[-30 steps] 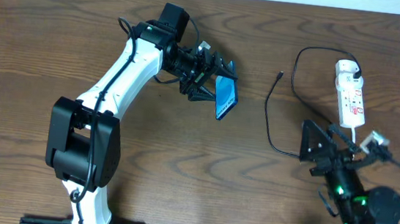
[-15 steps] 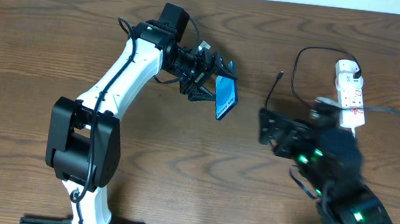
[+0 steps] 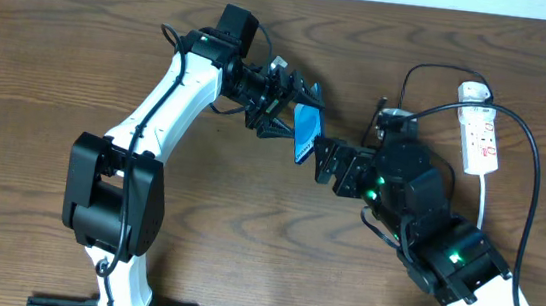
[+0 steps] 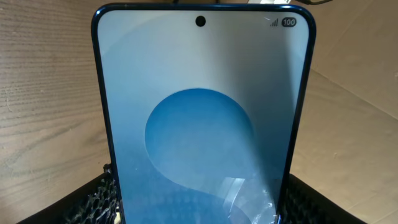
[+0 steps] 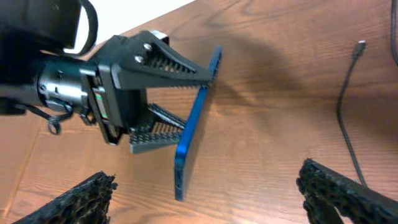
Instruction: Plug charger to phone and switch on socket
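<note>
The left arm (image 3: 185,79) wears glossy white shells between bulky black joint housings, with a thin black cable (image 3: 153,106) along it and a green light (image 3: 204,36) near the wrist. The left hand (image 3: 301,118) is black, its fingers triangular and ribbed. The right arm (image 3: 428,213) is mostly black with green lights, and white lower down. The right hand (image 3: 327,165) has rough, knurled black fingers (image 5: 81,199).

Phone (image 4: 202,124) cropped at its lower end; charger (image 5: 340,111) partly hidden.
</note>
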`<state>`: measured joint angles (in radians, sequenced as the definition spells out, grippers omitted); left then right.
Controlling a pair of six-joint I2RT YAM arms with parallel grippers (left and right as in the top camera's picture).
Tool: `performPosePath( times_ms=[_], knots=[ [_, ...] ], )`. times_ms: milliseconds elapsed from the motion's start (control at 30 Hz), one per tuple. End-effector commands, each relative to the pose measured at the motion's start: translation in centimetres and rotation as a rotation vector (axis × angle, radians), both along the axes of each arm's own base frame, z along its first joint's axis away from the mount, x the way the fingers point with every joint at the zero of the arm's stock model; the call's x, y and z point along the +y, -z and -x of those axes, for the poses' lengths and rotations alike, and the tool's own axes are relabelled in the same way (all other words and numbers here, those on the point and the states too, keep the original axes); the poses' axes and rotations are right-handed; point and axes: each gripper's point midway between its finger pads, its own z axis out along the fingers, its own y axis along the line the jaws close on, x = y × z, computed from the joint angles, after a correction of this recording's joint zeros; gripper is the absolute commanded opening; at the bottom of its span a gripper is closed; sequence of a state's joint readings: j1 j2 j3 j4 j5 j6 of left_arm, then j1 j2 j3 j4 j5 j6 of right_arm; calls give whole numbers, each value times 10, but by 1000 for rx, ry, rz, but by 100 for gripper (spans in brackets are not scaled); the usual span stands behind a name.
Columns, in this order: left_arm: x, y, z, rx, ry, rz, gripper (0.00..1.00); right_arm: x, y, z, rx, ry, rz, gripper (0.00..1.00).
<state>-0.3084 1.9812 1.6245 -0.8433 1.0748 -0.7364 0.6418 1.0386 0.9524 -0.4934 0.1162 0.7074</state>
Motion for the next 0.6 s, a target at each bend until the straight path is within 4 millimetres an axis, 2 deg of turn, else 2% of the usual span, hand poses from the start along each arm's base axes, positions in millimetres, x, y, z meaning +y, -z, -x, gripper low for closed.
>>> performPosePath(
  times_ms=[0, 167, 433, 567],
  knots=[
    [0, -16, 3, -15, 6, 41, 71, 4, -2, 0, 37, 41, -64, 91],
    [0, -16, 3, -15, 6, 41, 71, 8, 15, -4, 94, 97, -61, 84],
    [0, -16, 3, -16, 5, 41, 71, 38, 43, -13, 136, 79, -41, 82],
    [0, -16, 3, -16, 6, 41, 71, 33, 54, -24, 111, 174, 2, 78]
  ],
)
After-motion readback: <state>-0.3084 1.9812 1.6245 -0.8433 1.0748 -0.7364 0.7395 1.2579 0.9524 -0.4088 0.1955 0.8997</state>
